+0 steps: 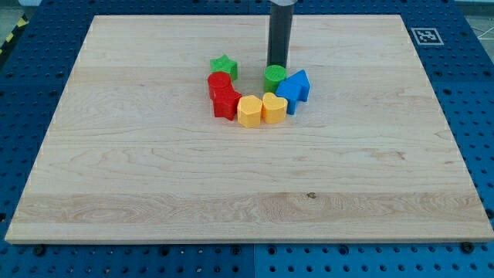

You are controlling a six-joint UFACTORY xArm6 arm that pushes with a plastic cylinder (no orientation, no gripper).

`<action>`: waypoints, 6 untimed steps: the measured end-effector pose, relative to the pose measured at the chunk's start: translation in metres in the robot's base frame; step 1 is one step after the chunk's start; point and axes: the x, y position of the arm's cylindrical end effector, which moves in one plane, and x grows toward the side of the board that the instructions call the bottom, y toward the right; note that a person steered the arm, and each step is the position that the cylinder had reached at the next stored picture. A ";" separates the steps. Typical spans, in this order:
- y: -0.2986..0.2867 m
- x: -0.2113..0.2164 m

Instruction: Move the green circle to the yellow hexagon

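The green circle (274,78) sits on the wooden board just above the middle. My tip (276,65) touches its upper edge, on the side toward the view's top. The yellow hexagon (248,111) lies below and left of the circle, a small gap away. A yellow heart (273,107) sits right beside the hexagon, directly below the circle.
Blue blocks (294,88) touch the circle's right side. A green star (224,66) lies at the upper left, with two red blocks (222,94) below it, next to the hexagon. The board's edge (247,241) meets a blue perforated table.
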 end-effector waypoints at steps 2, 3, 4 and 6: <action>-0.018 -0.005; -0.012 -0.019; 0.005 -0.015; 0.015 0.006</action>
